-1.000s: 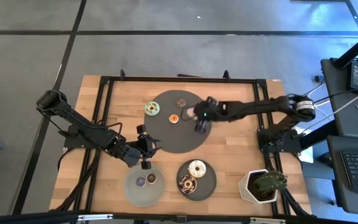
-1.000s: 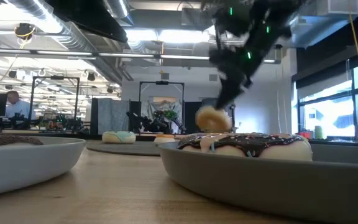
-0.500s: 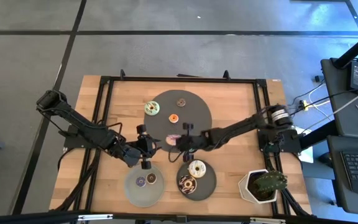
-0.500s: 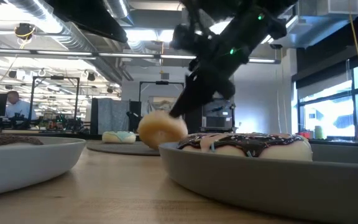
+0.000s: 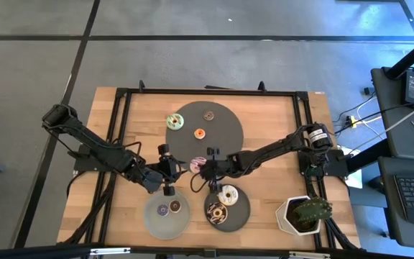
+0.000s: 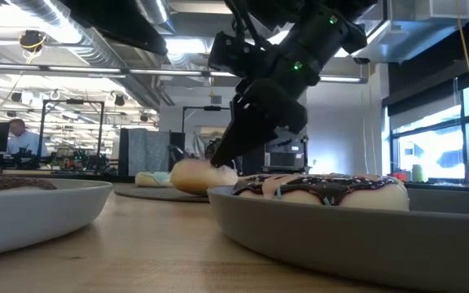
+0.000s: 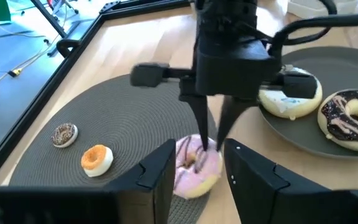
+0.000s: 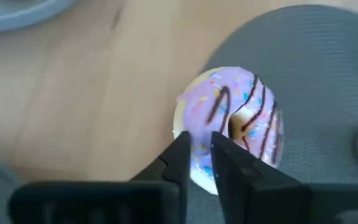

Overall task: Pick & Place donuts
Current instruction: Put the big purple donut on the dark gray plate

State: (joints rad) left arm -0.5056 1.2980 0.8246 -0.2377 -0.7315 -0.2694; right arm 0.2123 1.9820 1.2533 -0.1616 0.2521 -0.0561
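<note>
The pink donut (image 5: 197,166) lies flat, hole upward, on the near edge of the large dark mat (image 5: 225,140), half over its rim toward the bench (image 5: 139,122). The right gripper (image 5: 207,169) stands over it, jaws opening on its ring at one side. The mat also carries a green donut (image 5: 175,122), an orange mini donut (image 5: 200,134) and a brown mini donut (image 5: 208,115). The dark plate (image 5: 241,207) holds a white donut (image 5: 228,195) and a chocolate donut (image 5: 215,212); the grey plate (image 5: 153,218) holds two mini donuts (image 5: 169,208). The left gripper (image 5: 165,169) waits just beside the mat, jaws parted.
</note>
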